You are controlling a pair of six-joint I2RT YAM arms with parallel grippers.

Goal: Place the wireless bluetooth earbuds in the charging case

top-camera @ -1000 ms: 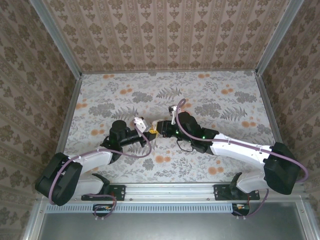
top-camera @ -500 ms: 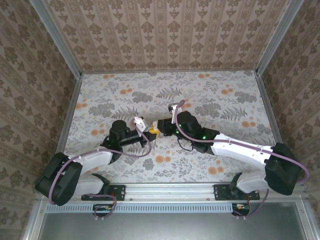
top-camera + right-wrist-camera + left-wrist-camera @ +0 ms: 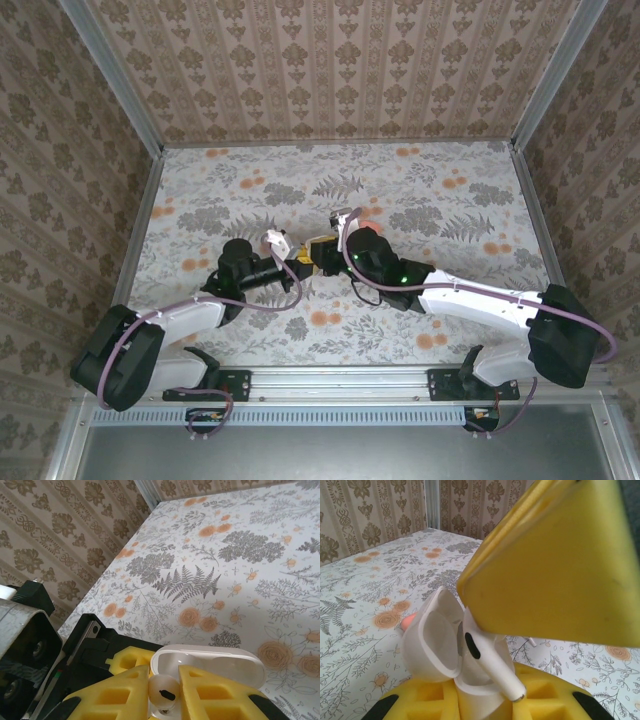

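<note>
Clamped open case (image 3: 432,645) in left gripper (image 3: 480,702) over tabletop (image 3: 450,190) centre; pinched earbud (image 3: 162,689) in right gripper (image 3: 164,696) at case mouth. Judged insertion under way; next called for straight, aligned seating.

Open charging case (image 3: 432,640) between yellow fingers (image 3: 420,701); earbud (image 3: 490,665) (stem pointing outward) at its mouth.

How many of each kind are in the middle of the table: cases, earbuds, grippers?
charging case: 1, lid open
earbud: 1 (I cannot tell whether another sits in the case)
gripper: 2, left gripper and right gripper
Total: 4
</note>
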